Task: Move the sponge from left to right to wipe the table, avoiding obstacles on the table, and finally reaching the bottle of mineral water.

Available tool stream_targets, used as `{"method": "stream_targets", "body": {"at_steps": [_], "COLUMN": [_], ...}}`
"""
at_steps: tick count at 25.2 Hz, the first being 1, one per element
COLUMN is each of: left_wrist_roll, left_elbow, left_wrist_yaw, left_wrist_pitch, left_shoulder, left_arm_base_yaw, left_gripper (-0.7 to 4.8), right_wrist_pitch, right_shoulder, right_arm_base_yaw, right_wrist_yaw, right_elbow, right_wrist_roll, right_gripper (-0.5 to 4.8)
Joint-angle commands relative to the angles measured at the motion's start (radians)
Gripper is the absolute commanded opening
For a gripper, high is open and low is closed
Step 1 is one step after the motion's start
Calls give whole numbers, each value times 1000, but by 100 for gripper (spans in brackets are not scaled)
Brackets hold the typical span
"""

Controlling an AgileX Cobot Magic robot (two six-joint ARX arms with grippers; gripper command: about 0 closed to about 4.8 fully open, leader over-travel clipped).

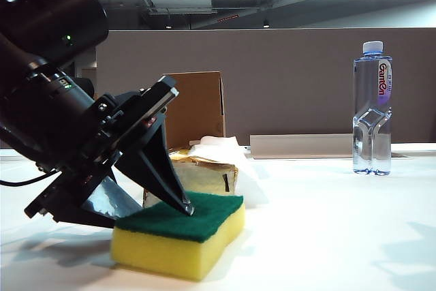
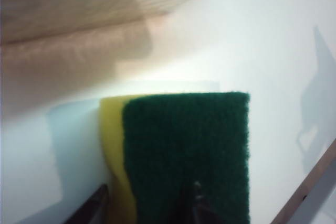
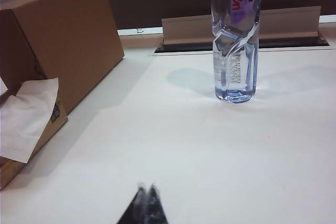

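Observation:
The sponge [image 1: 184,233], yellow foam with a dark green top, lies flat on the white table [image 1: 327,236] at the near left. My left gripper [image 1: 160,215] slants down onto it and is open. One fingertip rests on the green layer and the other sits beside the yellow side. The left wrist view shows the sponge [image 2: 184,150] partly between the spread fingers of this gripper [image 2: 147,203]. Behind the sponge are the gold tissue pack [image 1: 204,168] and the upright cardboard box [image 1: 194,107]. The bottle of mineral water [image 1: 372,114] stands far right. My right gripper [image 3: 147,188] is shut and empty, short of the bottle [image 3: 234,51].
A brown-grey divider panel [image 1: 286,80] closes the back of the table, with a low beige strip [image 1: 300,144] along its foot. In the right wrist view the box [image 3: 68,35] and tissue pack [image 3: 26,114] stand to one side of bare white tabletop [image 3: 210,156].

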Motion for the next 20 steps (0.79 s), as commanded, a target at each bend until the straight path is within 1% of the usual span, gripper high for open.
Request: {"method": "stream_targets", "body": {"at_steps": [1, 9, 10, 11, 13, 18, 20], "left_wrist_roll": [1, 1, 1, 1, 1, 14, 24], "left_elbow": [-3, -3, -2, -2, -2, 19, 24], "left_wrist_yaw": [-5, -7, -8, -8, -14, -32, -54], "left_wrist_pitch": [-27, -26, -26, -27, -27, -79, -100], "left_shoulder": [1, 1, 0, -2, -6, -31, -42], "left_arm_base_yaw": [1, 2, 2, 2, 2, 13, 14], "left_gripper": [192, 194, 205, 244, 296, 301, 302], "right_wrist_pitch": [14, 14, 14, 14, 14, 14, 14], "right_shoulder": [-1, -1, -1, -1, -1, -1, -1], "right_arm_base_yaw": [0, 0, 0, 0, 0, 0, 0], "right_wrist_yaw": [-3, -4, -4, -3, -3, -3, -3], "right_elbow": [0, 0, 0, 0, 0, 0, 0], "right_wrist_roll": [4, 4, 4, 4, 4, 4, 4], "right_gripper": [-1, -2, -1, -1, -1, -1, -2]}}
